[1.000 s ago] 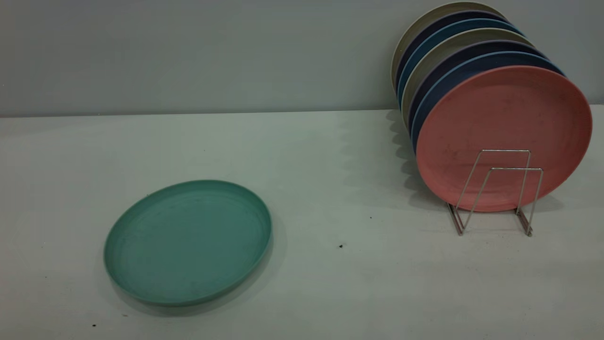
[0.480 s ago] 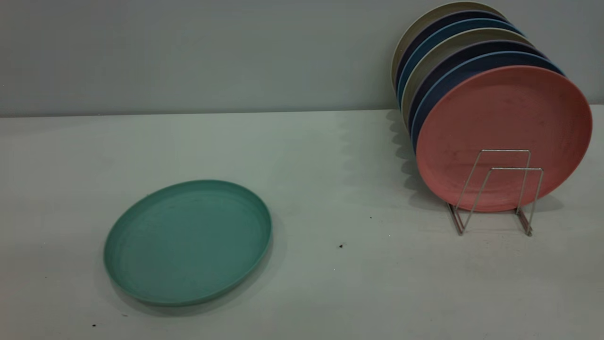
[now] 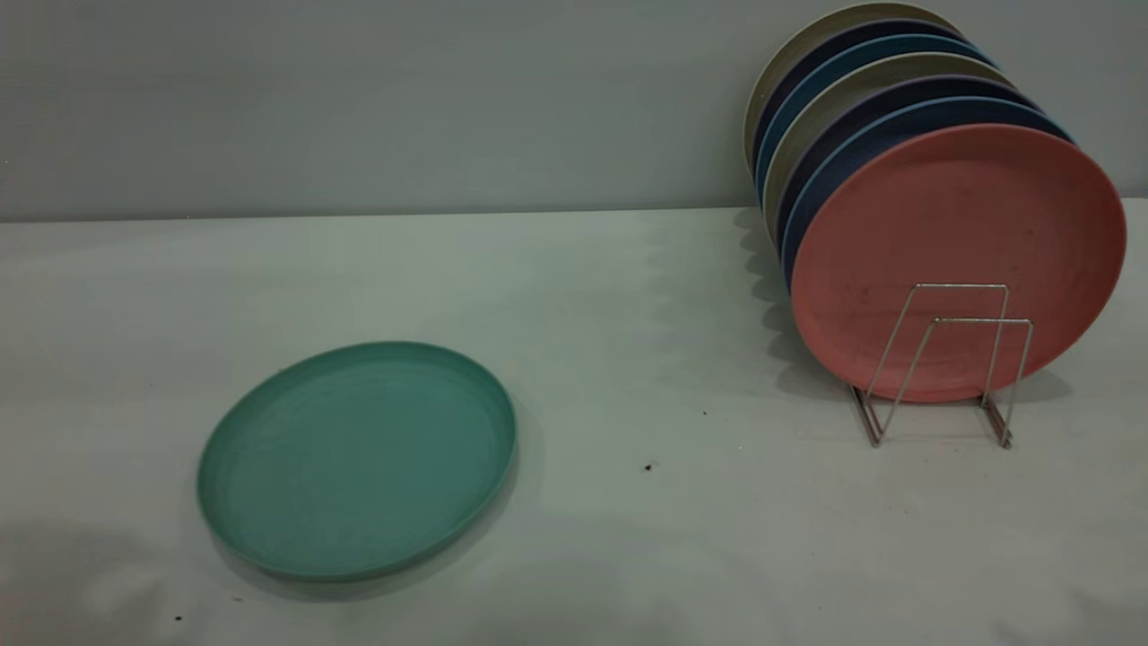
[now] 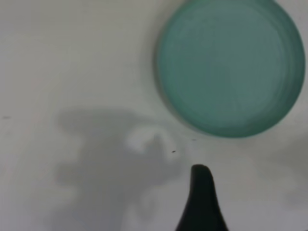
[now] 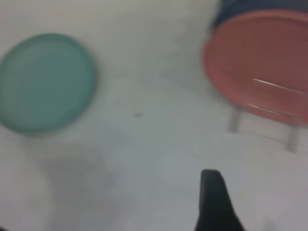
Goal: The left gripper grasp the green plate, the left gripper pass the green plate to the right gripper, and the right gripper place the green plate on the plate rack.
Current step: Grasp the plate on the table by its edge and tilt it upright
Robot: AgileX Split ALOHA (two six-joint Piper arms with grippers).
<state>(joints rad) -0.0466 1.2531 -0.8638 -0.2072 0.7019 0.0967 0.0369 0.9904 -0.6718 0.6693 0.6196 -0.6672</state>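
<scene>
Left claw (image 4: 201,192) above table clear of green plate (image 4: 231,67), one finger visible, opening unclear, right claw (image 5: 214,197) likewise

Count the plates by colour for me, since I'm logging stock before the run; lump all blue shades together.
green plate: 1
pink plate: 1
blue plates: 4
beige plates: 2
Total: 8, seven standing in the plate rack and the green one flat on the table.
</scene>
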